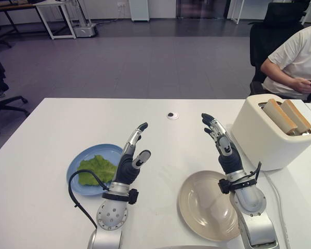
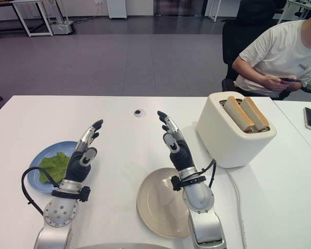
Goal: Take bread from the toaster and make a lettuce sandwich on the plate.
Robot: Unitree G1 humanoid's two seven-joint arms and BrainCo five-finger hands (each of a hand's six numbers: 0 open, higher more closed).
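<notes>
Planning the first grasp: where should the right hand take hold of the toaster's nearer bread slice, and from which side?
Its top edge: the nearer bread slice stands in the toaster, with only that part clear of the slot. Come from above with the right hand, pinch the two broad faces, and probably lift straight up.

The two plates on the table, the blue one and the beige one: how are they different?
Colour: the blue plate is light blue, the beige plate a pale cream. Load: the blue plate carries a lettuce leaf; the beige plate holds no food. Place: the blue plate lies by the left hand, the beige plate by the right hand, nearer the toaster. Both are round and lie flat on the white table.
</notes>
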